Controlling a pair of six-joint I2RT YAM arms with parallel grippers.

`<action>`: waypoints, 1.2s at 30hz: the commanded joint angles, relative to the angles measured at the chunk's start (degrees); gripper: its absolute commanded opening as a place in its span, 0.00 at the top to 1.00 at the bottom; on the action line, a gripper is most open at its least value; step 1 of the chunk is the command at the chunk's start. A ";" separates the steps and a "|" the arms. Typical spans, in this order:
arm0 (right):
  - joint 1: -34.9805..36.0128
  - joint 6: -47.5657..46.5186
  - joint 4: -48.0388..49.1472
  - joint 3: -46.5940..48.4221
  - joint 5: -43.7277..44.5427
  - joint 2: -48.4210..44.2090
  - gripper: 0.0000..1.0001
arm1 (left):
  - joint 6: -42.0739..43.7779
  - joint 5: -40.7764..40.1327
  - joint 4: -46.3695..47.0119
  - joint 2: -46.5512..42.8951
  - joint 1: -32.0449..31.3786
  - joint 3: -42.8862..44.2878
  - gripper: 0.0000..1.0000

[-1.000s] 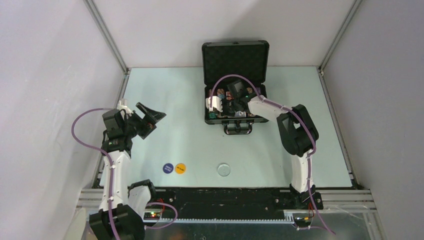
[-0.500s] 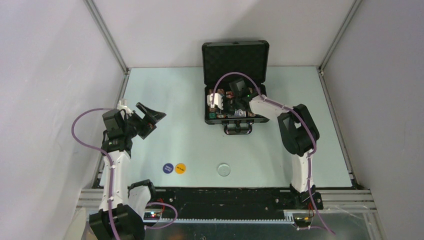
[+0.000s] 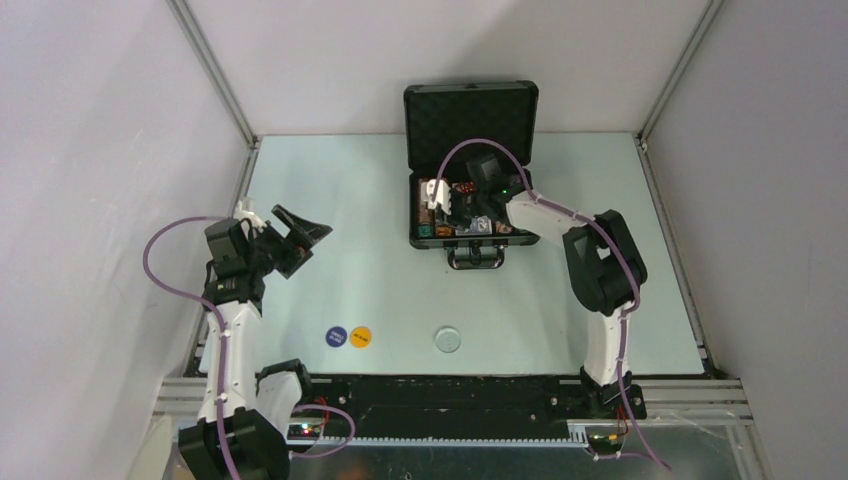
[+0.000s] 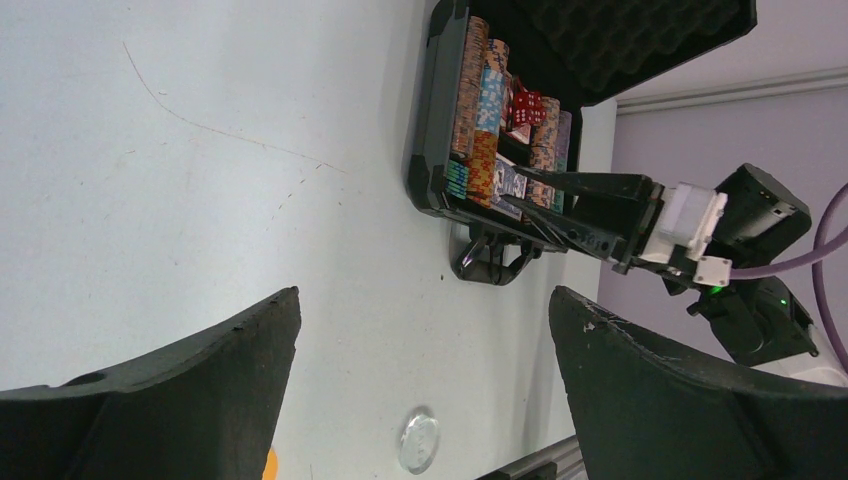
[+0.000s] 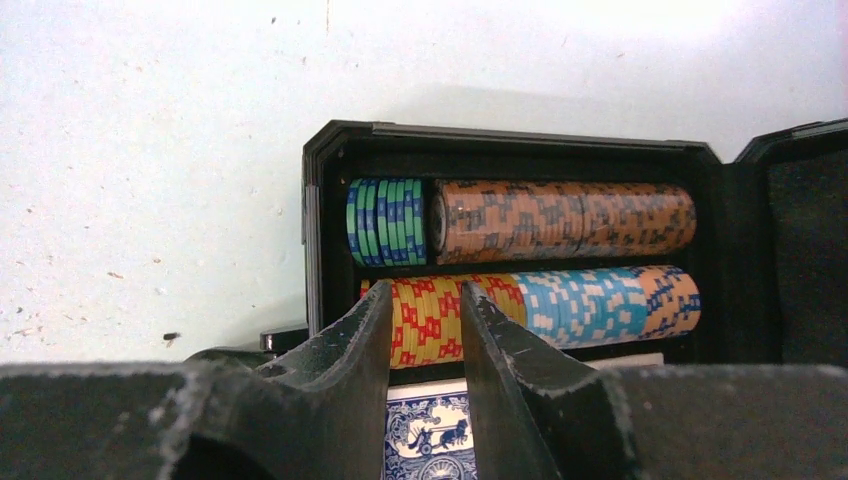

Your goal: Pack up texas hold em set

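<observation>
Right wrist shows the right claw [image 5: 425,297] slightly parted, empty, over the chips [image 5: 590,300]; left claw [image 4: 425,300] spread wide.

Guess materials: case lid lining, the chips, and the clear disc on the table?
Lid lining: black foam, matte, with egg-crate bumps.
Chips: probably clay or plastic composite, with a dull sheen and printed striped edges.
Clear disc: transparent acrylic or glass, see-through with a glossy rim; cannot tell which.
</observation>
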 commanded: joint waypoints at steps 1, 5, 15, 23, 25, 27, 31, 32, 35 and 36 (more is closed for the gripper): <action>-1.56 4.16 5.13 -0.89 -5.58 -5.18 0.64 | 1.36 1.14 1.41 -0.12 0.41 -0.40 0.02; -2.19 5.96 6.58 -1.41 -5.90 -6.04 0.64 | 1.36 1.08 1.38 -0.19 0.37 -0.45 0.02; -3.61 19.15 13.79 -4.90 -2.76 -8.49 0.67 | 1.27 1.16 1.43 -0.34 0.42 -0.37 0.02; -1.53 43.71 17.81 -9.29 18.57 -14.97 0.58 | 1.06 0.91 1.38 -0.81 0.43 -0.52 0.02; -1.23 51.27 15.42 -9.18 25.66 -15.84 0.65 | 0.97 0.86 1.43 -1.03 0.43 -0.63 0.02; -1.54 57.70 10.41 -8.62 29.75 -16.21 0.74 | 0.86 1.00 1.36 -1.23 0.43 -0.70 0.02; -1.69 67.58 -2.88 -5.29 34.17 -15.29 0.82 | 0.54 1.18 1.43 -2.14 0.45 -0.90 0.02; -1.62 70.53 -7.02 -5.19 35.09 -15.28 0.81 | 0.45 1.19 1.37 -2.24 0.44 -1.00 0.02; -0.44 73.90 -13.17 -6.55 36.86 -16.03 0.67 | 0.40 1.48 1.40 -2.51 0.36 -1.15 0.02; 0.06 74.34 -13.73 -7.23 37.87 -16.95 0.66 | 0.33 1.52 1.42 -2.56 0.35 -1.14 0.02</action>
